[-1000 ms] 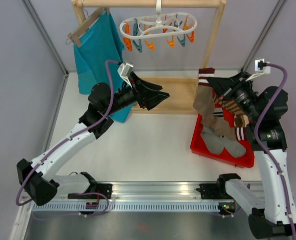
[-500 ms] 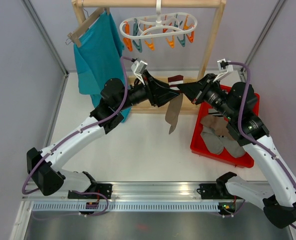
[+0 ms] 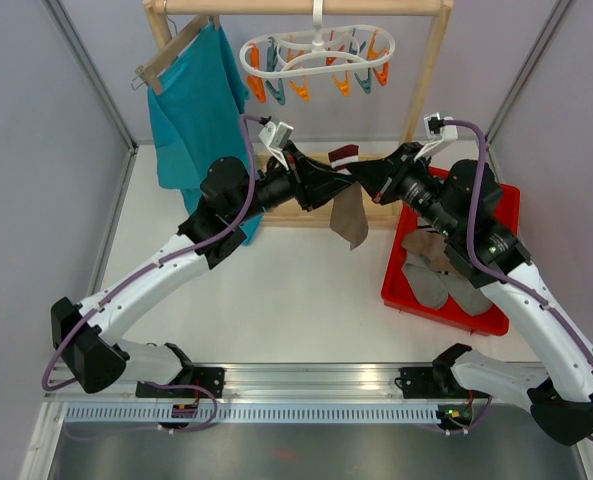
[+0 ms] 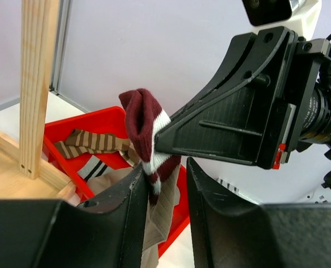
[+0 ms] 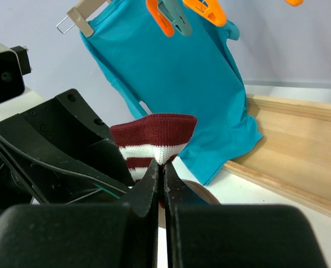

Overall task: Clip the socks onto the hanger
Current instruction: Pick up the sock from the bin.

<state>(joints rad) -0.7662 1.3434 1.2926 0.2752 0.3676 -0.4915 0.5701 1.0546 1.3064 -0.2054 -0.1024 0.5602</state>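
My right gripper [image 3: 364, 173] [image 5: 161, 167] is shut on the maroon-and-white striped cuff of a taupe sock [image 3: 351, 217] [image 5: 154, 137], which hangs limp above the table. My left gripper [image 3: 334, 186] [image 4: 165, 166] is open, its jaws on either side of the same sock [image 4: 152, 167] just below the cuff; the sock touches the left finger. The white ring hanger [image 3: 252, 62] with orange and teal clips [image 3: 298, 88] hangs from the rack's top bar, above and behind both grippers. Four clips [image 5: 173, 12] show at the top of the right wrist view. More socks [image 3: 431, 272] lie in the red tray.
The red tray [image 3: 481, 320] [image 4: 90, 120] sits at the right. The wooden rack [image 3: 431, 70] [image 4: 37, 84] stands at the back, its base board behind the grippers. A teal shirt [image 3: 196, 100] [image 5: 182, 72] hangs on a wooden hanger at the left.
My right gripper carried the sock left from over the tray to the left gripper. My left arm moved right, and its open jaws now flank the sock, which hangs slightly higher.
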